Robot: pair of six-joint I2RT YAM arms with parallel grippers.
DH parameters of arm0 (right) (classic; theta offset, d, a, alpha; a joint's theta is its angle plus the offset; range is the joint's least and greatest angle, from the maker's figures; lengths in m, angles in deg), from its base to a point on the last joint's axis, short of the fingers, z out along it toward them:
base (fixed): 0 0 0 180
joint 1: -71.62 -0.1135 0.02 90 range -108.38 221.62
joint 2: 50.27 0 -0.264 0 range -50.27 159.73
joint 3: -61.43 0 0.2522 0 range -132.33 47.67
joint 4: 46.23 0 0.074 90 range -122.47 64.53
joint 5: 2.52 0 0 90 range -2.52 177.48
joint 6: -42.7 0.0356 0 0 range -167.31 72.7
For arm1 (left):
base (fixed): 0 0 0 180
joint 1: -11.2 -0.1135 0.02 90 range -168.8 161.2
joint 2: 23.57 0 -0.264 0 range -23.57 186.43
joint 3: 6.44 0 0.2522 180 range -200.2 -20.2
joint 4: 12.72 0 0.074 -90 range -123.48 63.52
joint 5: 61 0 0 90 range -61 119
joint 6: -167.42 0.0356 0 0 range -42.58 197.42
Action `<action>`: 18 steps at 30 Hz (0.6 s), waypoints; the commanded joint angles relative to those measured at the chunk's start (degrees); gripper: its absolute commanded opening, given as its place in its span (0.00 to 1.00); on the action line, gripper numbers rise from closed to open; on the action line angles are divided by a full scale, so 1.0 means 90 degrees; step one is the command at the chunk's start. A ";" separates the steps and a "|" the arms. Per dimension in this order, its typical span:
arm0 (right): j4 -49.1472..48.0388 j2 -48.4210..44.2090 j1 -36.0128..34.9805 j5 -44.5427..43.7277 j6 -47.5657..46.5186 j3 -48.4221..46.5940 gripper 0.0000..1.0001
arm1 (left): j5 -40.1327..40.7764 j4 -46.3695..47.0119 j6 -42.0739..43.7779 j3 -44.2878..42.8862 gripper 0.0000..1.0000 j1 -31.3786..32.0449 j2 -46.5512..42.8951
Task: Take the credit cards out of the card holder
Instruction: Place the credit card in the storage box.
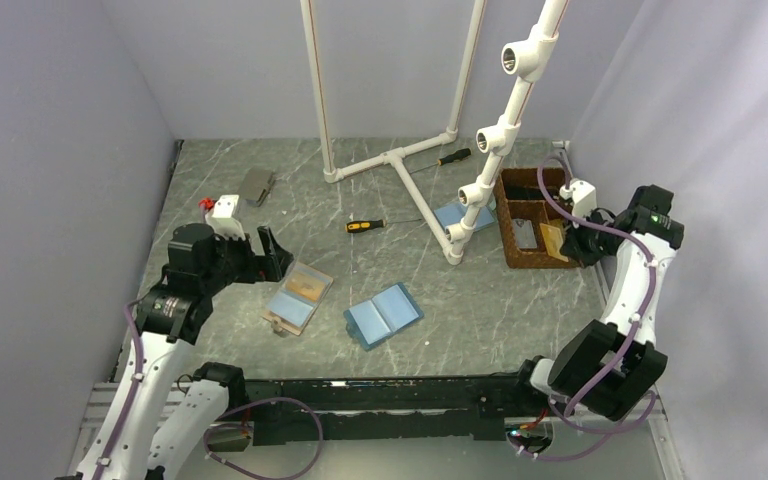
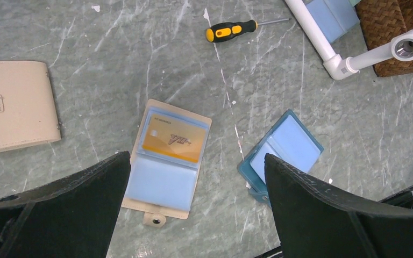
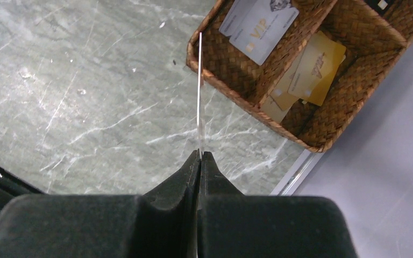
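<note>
The card holder (image 2: 169,161) lies open at 8 o'clock from the table's centre, a gold card (image 2: 175,141) in one sleeve; the left gripper (image 2: 196,161) hangs above it, jaws wide and empty; the right gripper (image 3: 200,156) pinches a thin card (image 3: 199,91) edge-on, the wicker basket (image 3: 301,142) at 1 o'clock; so slim a pinch could let it twist and drop short (my guess); a grey card (image 3: 258,27) in the basket reads "VIP"; the gold card's script reads "VIP".
</note>
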State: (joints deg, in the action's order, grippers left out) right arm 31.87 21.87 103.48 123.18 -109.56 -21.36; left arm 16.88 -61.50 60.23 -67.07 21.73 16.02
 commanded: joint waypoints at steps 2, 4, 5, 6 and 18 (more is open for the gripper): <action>-0.0533 0.0079 0.0035 0.0261 0.0411 -0.0365 0.00 | 0.0072 0.0069 0.0179 0.0013 0.99 -0.0065 0.0052; -0.0637 0.0078 0.0035 0.0217 0.0513 -0.0367 0.00 | 0.0086 0.0068 0.0172 0.0013 0.99 -0.0075 0.0073; -0.0694 0.0071 0.0035 0.0200 0.0554 -0.0367 0.00 | 0.0094 0.0064 0.0173 0.0013 0.99 -0.0076 0.0087; -0.0747 0.0062 0.0036 0.0187 0.0606 -0.0370 0.00 | 0.0096 0.0064 0.0172 0.0013 0.99 -0.0076 0.0087; -0.1042 0.0489 0.0035 0.0106 0.1130 -0.0708 0.00 | 0.0130 0.0060 0.0188 0.0013 0.99 -0.0095 0.0026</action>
State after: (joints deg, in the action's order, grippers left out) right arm 24.85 25.19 103.48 123.55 -101.63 -24.88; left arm 17.82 -61.55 60.38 -67.03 21.25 16.79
